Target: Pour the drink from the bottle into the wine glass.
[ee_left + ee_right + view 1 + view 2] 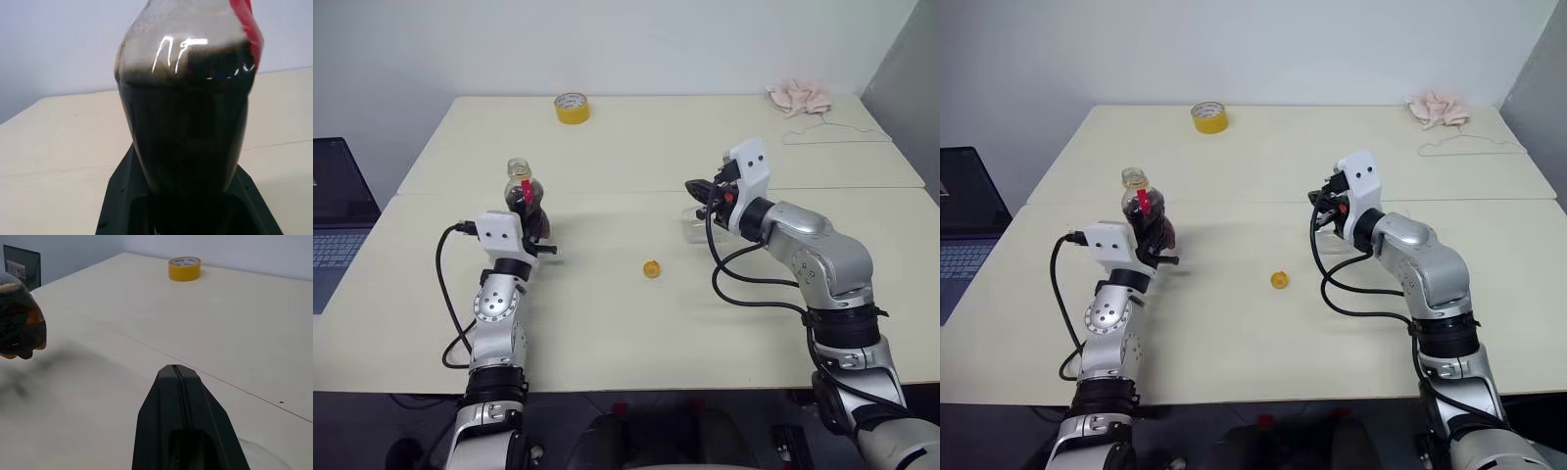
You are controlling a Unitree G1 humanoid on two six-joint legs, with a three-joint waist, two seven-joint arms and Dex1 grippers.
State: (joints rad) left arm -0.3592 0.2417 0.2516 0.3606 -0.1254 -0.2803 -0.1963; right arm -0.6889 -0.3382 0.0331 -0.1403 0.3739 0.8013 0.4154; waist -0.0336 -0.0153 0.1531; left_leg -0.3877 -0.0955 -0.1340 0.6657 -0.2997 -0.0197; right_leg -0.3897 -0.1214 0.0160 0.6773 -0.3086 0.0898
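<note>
The left gripper (pixel 534 231) clasps the uncapped, squat clear plastic bottle (pixel 526 201) of dark cola upright above the desk's (pixel 607 323) left side, keeping it from spilling, while the right gripper (pixel 177 374), fingers pressed together, hovers beside the clear wine glass (pixel 695 223).

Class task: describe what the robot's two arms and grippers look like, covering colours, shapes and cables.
Both arms have silver rounded segments with black joint rings. Each wrist carries a white box with dark dots and looping black cables. The left gripper and right gripper have black fingers.

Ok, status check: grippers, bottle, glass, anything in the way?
Left gripper on the uncapped bottle, upright. Right gripper shut, empty, over the wine glass. Yellow cap loose on the table between them.
</note>
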